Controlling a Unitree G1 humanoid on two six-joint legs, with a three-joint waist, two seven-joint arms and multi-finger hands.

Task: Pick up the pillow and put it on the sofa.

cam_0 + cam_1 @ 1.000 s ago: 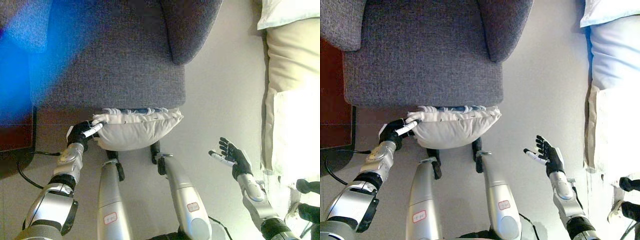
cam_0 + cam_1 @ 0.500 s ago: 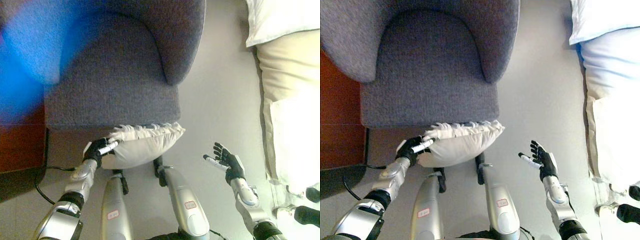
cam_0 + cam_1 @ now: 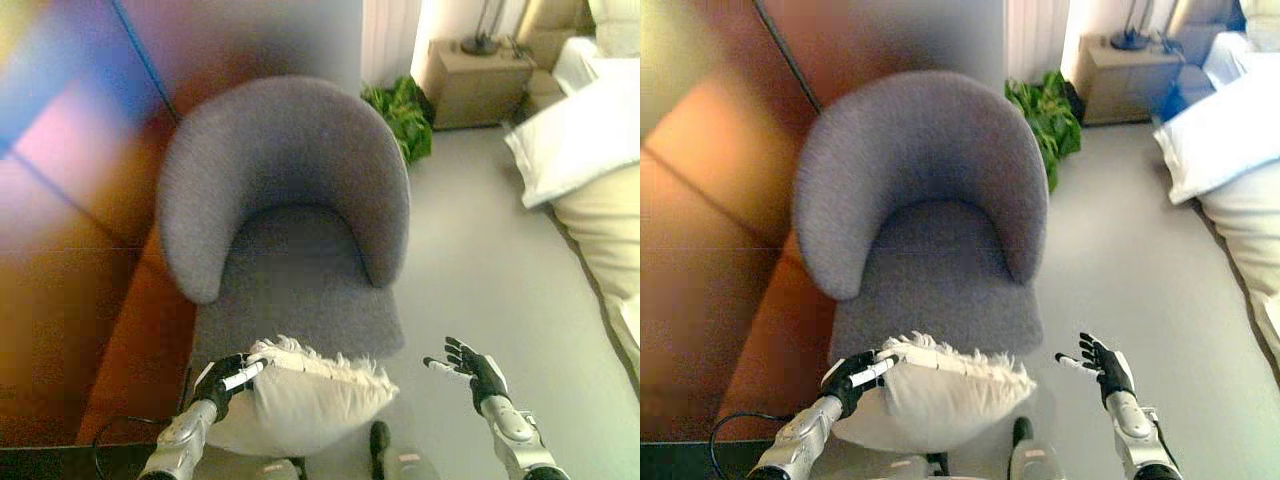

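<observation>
A white fringed pillow [image 3: 305, 397] hangs in front of the seat edge of the grey tub sofa chair [image 3: 285, 215]. My left hand [image 3: 225, 378] is shut on the pillow's left corner and holds it up, just below the front of the seat. The pillow also shows in the right eye view [image 3: 940, 390], with the left hand [image 3: 853, 378] on its corner. My right hand [image 3: 472, 367] is open and empty, raised over the floor to the right of the chair, apart from the pillow.
A brown wooden wall or cabinet [image 3: 70, 300] stands left of the chair. A green plant [image 3: 400, 110] and a small bedside table [image 3: 480, 75] stand behind it. A bed with white pillows [image 3: 585, 140] fills the right side. Grey floor [image 3: 480, 260] lies between.
The camera has tilted up, so the whole chair and the room behind now show. The pillow stays in my left hand at the seat's front edge. My right hand stays open.
</observation>
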